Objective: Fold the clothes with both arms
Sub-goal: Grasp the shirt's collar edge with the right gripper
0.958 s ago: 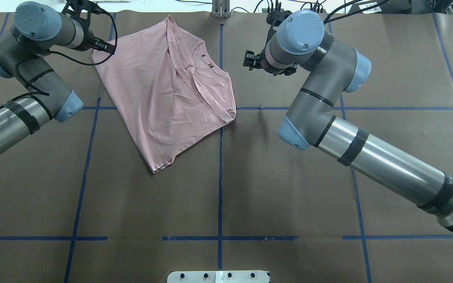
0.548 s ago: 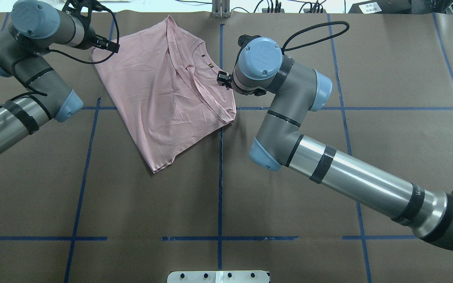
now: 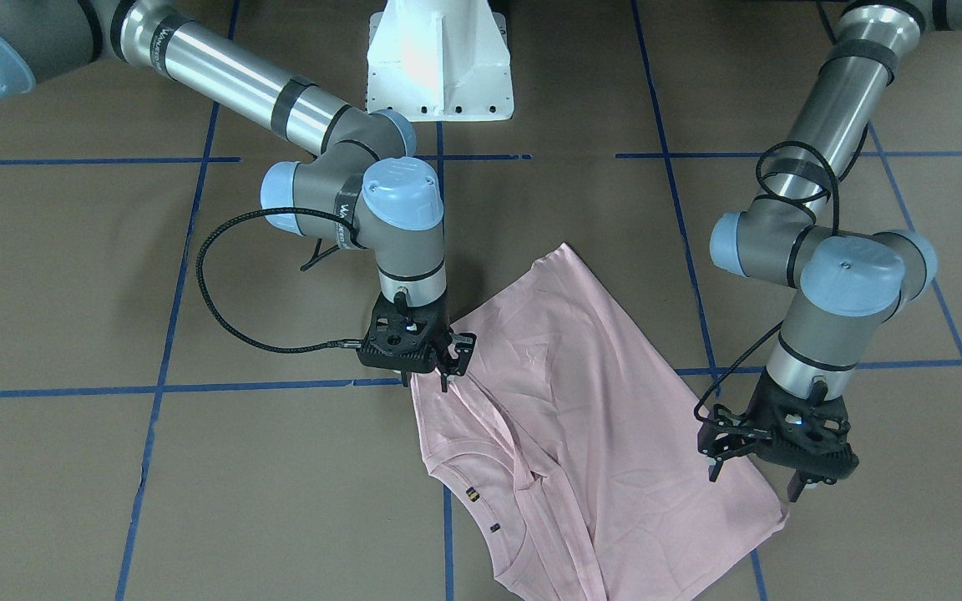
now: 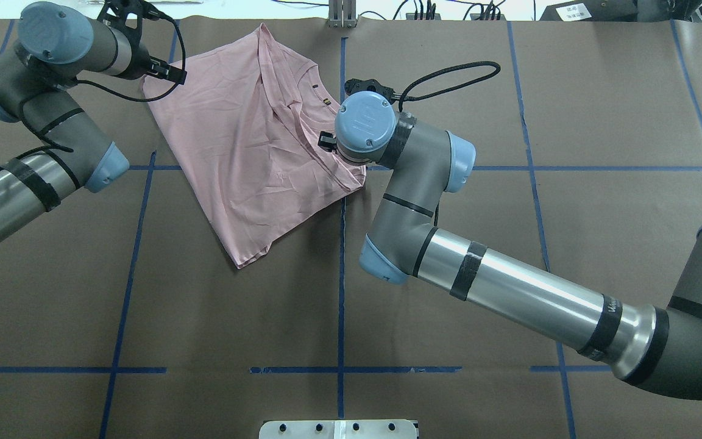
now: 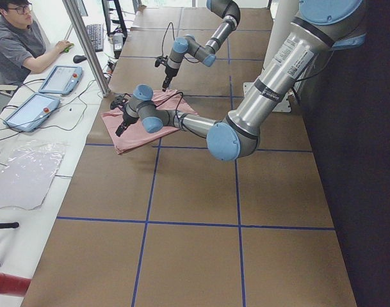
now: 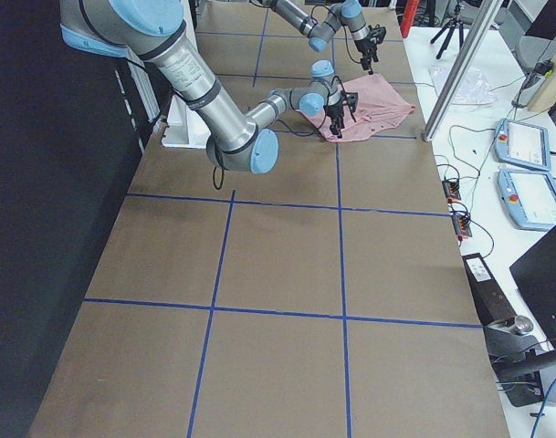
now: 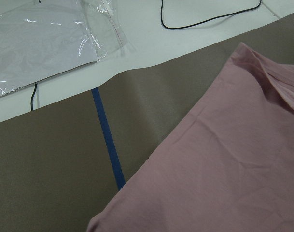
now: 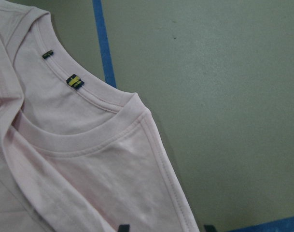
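The T-shirt (image 4: 247,140) lies half folded at the far side of the table (image 4: 205,317). It looks light, soft and limp, so you should pinch its edges. The right gripper (image 3: 426,386), beside the collar (image 8: 84,140), and the left gripper (image 3: 754,486), over a corner, both have their fingers apart.

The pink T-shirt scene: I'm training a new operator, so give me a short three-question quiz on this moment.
1. True or false: the T-shirt lies on the table, with neither gripper lifting it.
2. The right wrist view shows the shirt's: A hem, B collar, C sleeve cuff?
3. Which is nearer the collar, the left gripper or the right gripper?
Key: 1 true; 2 B; 3 right gripper.
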### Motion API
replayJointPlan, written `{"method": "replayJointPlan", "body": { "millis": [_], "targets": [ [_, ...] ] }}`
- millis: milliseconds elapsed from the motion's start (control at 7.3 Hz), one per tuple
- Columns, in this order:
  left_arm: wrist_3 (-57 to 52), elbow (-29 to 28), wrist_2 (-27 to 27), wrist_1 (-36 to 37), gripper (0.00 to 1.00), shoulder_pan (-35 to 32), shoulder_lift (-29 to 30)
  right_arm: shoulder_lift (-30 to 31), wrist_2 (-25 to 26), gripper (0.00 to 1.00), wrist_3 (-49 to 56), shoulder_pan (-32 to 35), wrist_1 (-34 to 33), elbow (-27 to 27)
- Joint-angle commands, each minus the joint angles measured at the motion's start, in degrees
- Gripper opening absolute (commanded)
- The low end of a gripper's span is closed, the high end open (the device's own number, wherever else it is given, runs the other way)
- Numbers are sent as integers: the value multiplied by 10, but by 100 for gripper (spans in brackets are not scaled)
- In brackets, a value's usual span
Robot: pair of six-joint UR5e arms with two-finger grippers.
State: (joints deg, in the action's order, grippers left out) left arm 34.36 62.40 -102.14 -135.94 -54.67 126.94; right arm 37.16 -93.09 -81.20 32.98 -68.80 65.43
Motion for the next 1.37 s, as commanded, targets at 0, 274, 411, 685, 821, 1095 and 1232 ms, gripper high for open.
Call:
{"method": "replayJointPlan", "body": {
  "millis": [0, 274, 411, 685, 821, 1095, 1232],
  "targets": [
    [1, 0, 0, 0, 100, 0, 0, 7, 5, 55, 2, -5, -3, 1],
    [1, 0, 0, -1, 100, 0, -5, 7, 5, 55, 8, -6, -20, 5],
    [1, 0, 0, -1, 100, 0, -5, 7, 5, 55, 8, -8, -20, 5],
    [1, 0, 0, -1, 100, 0, -5, 8, 5, 43, 7, -10, -20, 5],
    [1, 0, 0, -1, 100, 0, -5, 7, 5, 27, 7, -10, -20, 5],
    [1, 0, 0, -1, 100, 0, -5, 8, 6, 0, 6, -11, -21, 5],
    [1, 0, 0, -1, 100, 0, -5, 7, 5, 0, 6, -11, -26, 6]
  ]
}}
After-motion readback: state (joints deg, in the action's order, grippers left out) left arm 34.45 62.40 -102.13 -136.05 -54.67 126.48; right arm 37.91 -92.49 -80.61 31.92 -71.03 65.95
